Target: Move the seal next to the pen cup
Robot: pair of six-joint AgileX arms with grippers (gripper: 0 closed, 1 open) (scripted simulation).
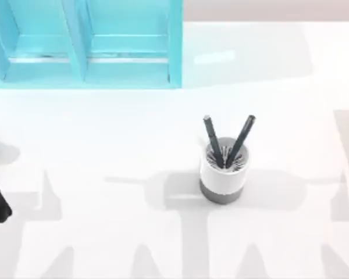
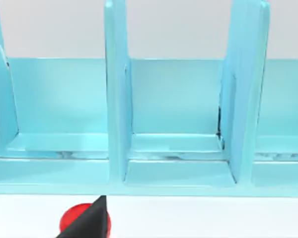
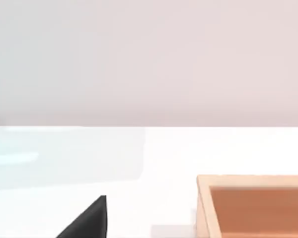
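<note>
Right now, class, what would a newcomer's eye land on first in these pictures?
The white pen cup stands near the table's middle, two dark pens crossing out of it in a V. A turquoise rack spans the far left. In the left wrist view, the seal shows its red knob beside a dark end effector finger.

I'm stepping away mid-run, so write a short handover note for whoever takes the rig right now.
Left gripper: at the table's left edge, just over the seal, whose red knob peeks out beside a dark finger; grip state unclear.
Right gripper: parked near a wooden tray.
Pen cup: upright at the table's middle, two pens inside; blue shelf rack behind.
Done: nothing placed yet.
Left: bring the seal next to the pen cup.
</note>
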